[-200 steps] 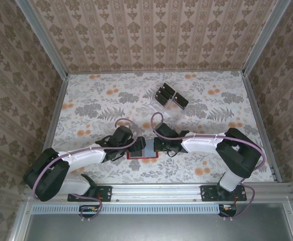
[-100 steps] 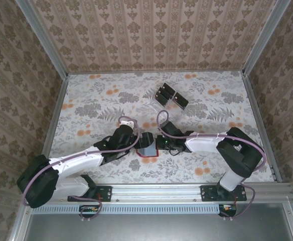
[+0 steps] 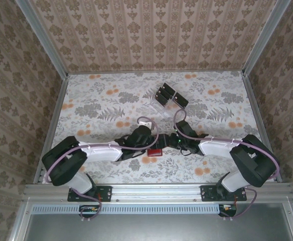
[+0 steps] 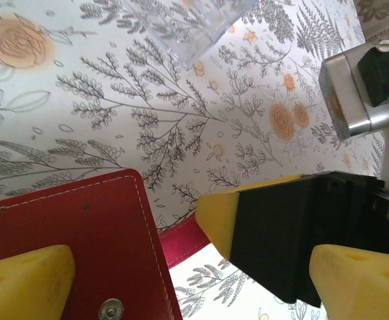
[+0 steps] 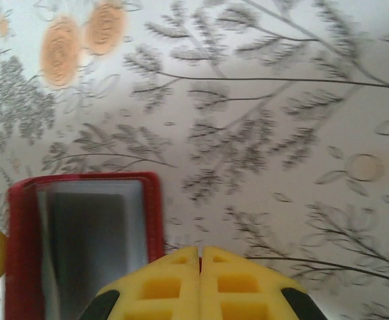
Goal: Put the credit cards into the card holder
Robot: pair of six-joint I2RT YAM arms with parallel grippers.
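As card holder [image 4: 81,233] shifted right | left gripper [image 4: 191,277] gapes wide over it | right gripper [image 5: 200,267] pinched on it

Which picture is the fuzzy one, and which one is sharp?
Right wrist view: fuzzy, with the flowered tablecloth smeared soft and the edge of the red card holder blurry. Left wrist view: sharp leaves and clear stitching on the card holder, but the clear tray at the top looks hazy. Top external view: even light, everything small but crisp.

Wallet and arms shifted right
The wallet [image 3: 154,152] now lies farther right; the left end effector [image 3: 149,146] followed it, and the right end effector [image 3: 167,144] drew back rightward.
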